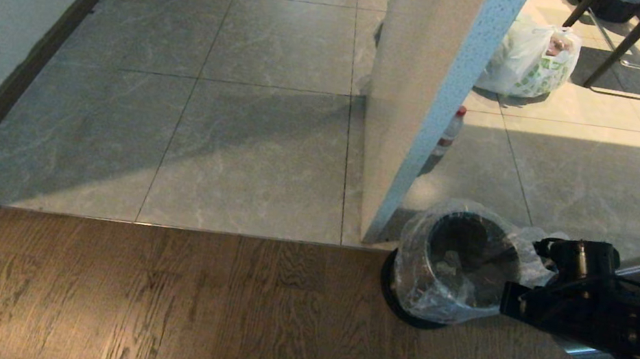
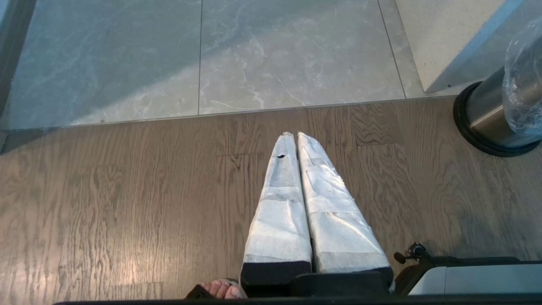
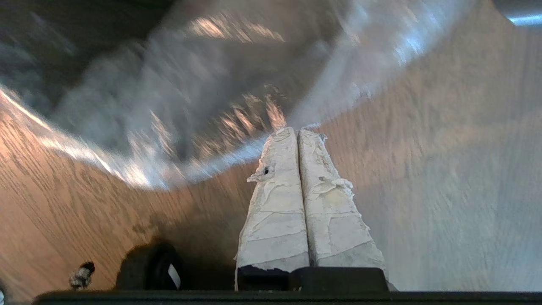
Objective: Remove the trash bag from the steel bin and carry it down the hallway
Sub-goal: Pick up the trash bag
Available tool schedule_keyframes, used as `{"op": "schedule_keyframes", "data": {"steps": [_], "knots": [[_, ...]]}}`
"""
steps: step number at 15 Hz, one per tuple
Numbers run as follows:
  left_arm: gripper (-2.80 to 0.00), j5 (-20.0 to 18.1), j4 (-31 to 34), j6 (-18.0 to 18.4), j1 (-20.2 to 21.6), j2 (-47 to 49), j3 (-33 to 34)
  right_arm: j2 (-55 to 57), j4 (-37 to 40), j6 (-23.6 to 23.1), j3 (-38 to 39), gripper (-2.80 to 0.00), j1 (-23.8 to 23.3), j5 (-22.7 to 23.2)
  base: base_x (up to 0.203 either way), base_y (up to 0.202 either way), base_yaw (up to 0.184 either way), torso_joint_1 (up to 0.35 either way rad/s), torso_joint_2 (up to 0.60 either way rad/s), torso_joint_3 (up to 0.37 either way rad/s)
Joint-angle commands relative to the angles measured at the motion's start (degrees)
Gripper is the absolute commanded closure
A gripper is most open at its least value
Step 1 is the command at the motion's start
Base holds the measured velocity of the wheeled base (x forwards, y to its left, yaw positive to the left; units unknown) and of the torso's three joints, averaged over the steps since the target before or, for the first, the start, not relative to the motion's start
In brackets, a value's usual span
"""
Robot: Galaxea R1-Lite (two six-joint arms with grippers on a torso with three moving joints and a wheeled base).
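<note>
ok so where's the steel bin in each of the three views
Head view: the steel bin stands low and right of centre, at the foot of the pale pillar, wrapped in the trash bag.
Left wrist view: at the right edge, cut off, steel side and black base showing.
Right wrist view: at the upper left, close up and blurred.
Shared landmark: the wood-plank floor under it.

Steel bin (image 1: pixel 448 274), trash bag (image 1: pixel 462 267) in it, at wood floor's (image 1: pixel 139 306) edge beside pillar (image 1: pixel 421 92); right gripper (image 1: pixel 512 302) just right.
</note>
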Motion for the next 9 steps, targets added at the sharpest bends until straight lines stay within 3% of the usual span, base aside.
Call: {"op": "schedule_keyframes", "data": {"steps": [1, 9], "knots": [[0.00, 0.0, 0.0, 0.0, 0.0, 0.0, 0.0, 3.1, -0.2, 0.1, -1.9, 0.00, 0.7, -0.1, 0.000, 0.000, 0.000, 0.000, 0.00, 0.000], [0.00, 0.0, 0.0, 0.0, 0.0, 0.0, 0.0, 9.8, -9.4, -0.1, -6.4, 0.00, 1.8, -0.5, 0.000, 0.000, 0.000, 0.000, 0.00, 0.000]]}}
